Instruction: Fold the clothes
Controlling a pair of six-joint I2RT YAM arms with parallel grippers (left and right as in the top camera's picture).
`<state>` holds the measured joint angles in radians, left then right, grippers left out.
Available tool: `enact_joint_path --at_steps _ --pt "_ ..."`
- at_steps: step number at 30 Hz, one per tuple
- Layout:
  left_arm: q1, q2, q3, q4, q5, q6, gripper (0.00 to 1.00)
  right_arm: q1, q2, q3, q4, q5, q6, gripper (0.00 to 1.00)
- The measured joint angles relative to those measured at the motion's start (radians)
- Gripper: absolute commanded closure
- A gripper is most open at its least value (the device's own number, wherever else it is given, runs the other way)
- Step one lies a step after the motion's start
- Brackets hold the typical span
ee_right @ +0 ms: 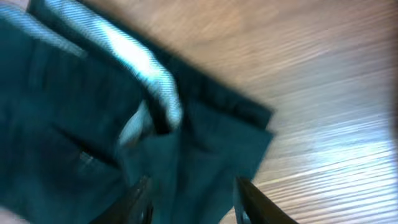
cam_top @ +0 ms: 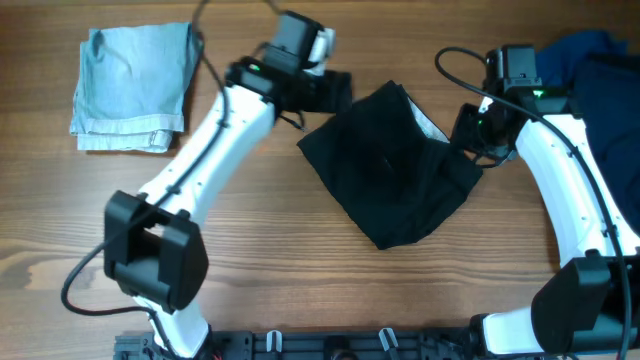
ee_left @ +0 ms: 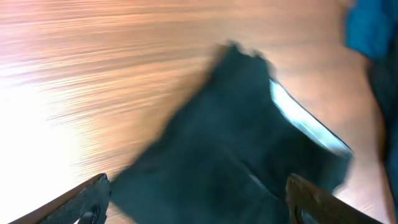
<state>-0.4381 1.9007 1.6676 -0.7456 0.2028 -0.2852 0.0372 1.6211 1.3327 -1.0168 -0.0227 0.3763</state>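
Black wide-legged shorts [cam_top: 395, 170] lie near the middle of a wooden table [cam_top: 300, 260], doubled over into a compact, slightly skewed diamond, with a strip of whitish inner waistband [cam_top: 430, 125] showing along the upper right edge. The left gripper [cam_top: 340, 92] hovers at the shorts' upper left corner, its fingers [ee_left: 93, 199] spread wide with nothing clamped between them. The right gripper [cam_top: 468, 135] sits at the right edge beside the waistband. Its fingers [ee_right: 138, 200] stand partly apart over the cloth, and the blurred wrist view shows no pinch on the fabric. A pale blue garment [cam_top: 130, 88], neatly folded, rests well apart at the far left. A heap of dark blue garments [cam_top: 600, 70] waits unfolded at the far right, behind the right arm. The step in hand appears to be folding the black shorts, with one fold laid and both grippers free of the cloth. The bundle looks uneven, with the lower point loose, so the next move probably calls for taking fresh hold of two corners on one side and carrying them across to square up the shape. Alternatively the bundle could be lifted whole and carried toward the folded pale blue piece.
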Motion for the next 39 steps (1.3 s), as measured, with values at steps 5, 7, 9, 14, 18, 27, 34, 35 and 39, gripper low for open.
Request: enact_joint_path --at_steps 5,7,9,14,18,27,34,35,39 --pt "0.088 0.000 0.000 -0.023 -0.027 -0.040 0.11 0.003 0.000 -0.068 0.046 -0.104 0.059 0.58" --pt "0.098 0.000 0.000 -0.027 -0.030 -0.047 0.11 0.008 0.000 -0.106 0.093 -0.118 0.079 0.57" --pt "0.098 0.000 0.000 -0.031 -0.031 -0.051 0.11 0.024 0.000 -0.144 0.142 -0.128 0.095 0.51" --pt "0.097 0.000 0.000 -0.036 -0.031 -0.051 0.11 0.056 0.000 -0.212 0.197 -0.117 0.174 0.50" --pt "0.097 0.000 0.000 -0.052 -0.031 -0.051 0.11 0.059 0.000 -0.264 0.269 -0.107 0.208 0.52" --pt "0.093 0.000 0.000 -0.063 -0.031 -0.054 0.11 0.061 0.000 -0.363 0.419 -0.100 0.241 0.82" --pt "0.093 0.000 0.000 -0.077 -0.031 -0.054 0.11 0.061 0.000 -0.380 0.417 -0.077 0.256 0.96" --pt "0.093 0.000 0.000 -0.080 -0.031 -0.054 0.11 0.061 0.000 -0.372 0.386 -0.069 0.256 0.96" --pt "0.093 0.000 0.000 -0.087 -0.031 -0.054 0.11 0.061 -0.014 -0.339 0.309 -0.044 0.248 0.96"
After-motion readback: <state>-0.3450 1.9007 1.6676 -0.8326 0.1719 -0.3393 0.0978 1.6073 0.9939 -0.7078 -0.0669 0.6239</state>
